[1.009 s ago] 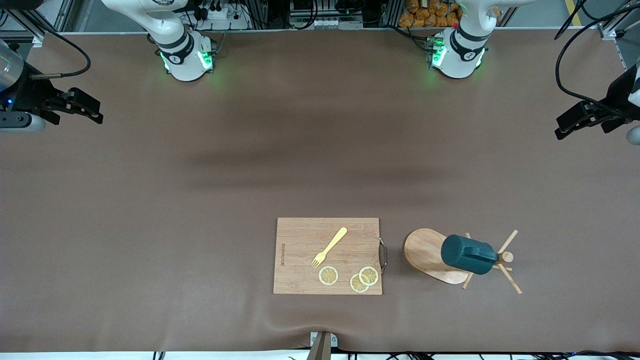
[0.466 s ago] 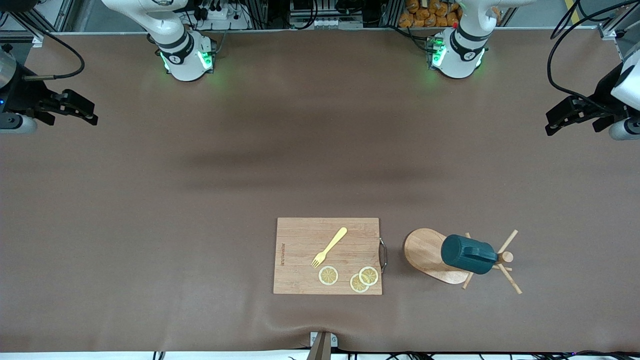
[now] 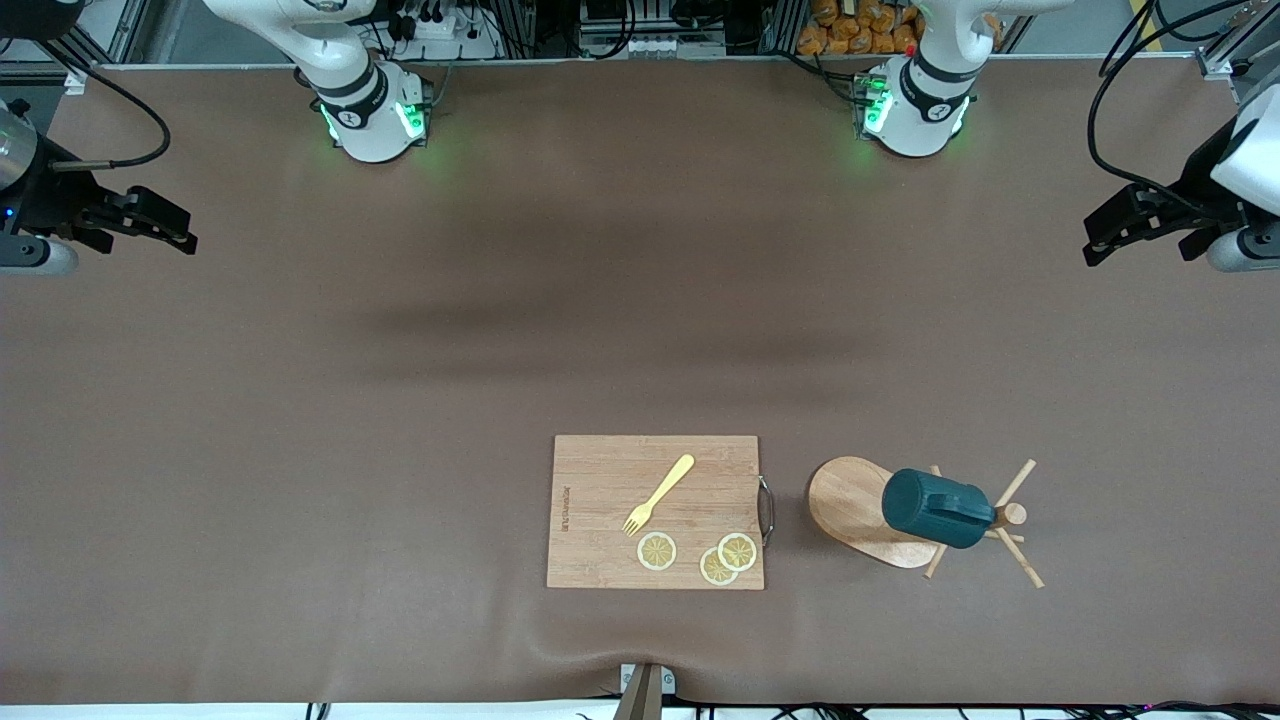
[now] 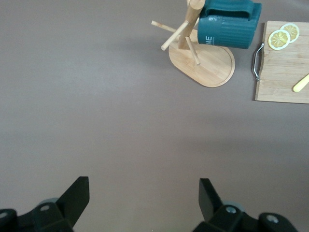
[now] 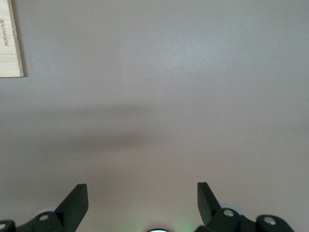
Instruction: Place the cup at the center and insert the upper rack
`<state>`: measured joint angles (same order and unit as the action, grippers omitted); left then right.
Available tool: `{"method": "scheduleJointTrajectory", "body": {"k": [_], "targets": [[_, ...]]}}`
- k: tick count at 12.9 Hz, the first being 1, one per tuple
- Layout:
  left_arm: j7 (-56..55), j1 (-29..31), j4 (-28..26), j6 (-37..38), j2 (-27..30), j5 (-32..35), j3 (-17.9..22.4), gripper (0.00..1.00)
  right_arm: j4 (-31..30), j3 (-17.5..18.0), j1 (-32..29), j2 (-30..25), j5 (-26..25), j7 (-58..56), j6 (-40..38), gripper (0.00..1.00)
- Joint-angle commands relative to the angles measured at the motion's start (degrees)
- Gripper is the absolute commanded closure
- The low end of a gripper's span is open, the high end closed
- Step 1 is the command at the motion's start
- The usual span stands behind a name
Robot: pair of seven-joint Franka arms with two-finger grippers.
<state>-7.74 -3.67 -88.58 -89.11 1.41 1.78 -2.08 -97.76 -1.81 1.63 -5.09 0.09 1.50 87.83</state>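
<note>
The dark teal cup (image 3: 935, 508) hangs tilted on a peg of the light wooden mug tree (image 3: 865, 512), which stands upright on its oval base beside the cutting board, toward the left arm's end. Both also show in the left wrist view: the cup (image 4: 228, 24) and the mug tree (image 4: 205, 63). My left gripper (image 3: 1100, 240) is open and empty, high over the table's edge at the left arm's end. My right gripper (image 3: 180, 232) is open and empty over the right arm's end of the table.
A rectangular wooden cutting board (image 3: 600, 480) with a metal handle (image 3: 767, 510) lies near the front camera. It carries a yellow fork (image 3: 659, 494) and three lemon slices (image 3: 725, 558). Its corner shows in the right wrist view (image 5: 10, 43).
The left gripper has drifted slightly toward the table's middle and up in the view. The right gripper has shifted a little. The cup and mug tree have not moved.
</note>
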Motion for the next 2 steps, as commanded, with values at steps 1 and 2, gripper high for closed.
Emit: {"method": "scheduleJointTrajectory", "body": {"k": [1,2], "targets": [[0.4,-0.4,-1.1,0.2,1.7,0.2,0.1,0.0,-1.3,0.4,-0.8,-1.3,0.7,-0.1,0.4,0.0],[0.3,-0.4,-1.1,0.2,1.7,0.2,0.1,0.0,-1.4,0.5,-0.8,-1.3,0.7,-0.1,0.6,0.0]]}}
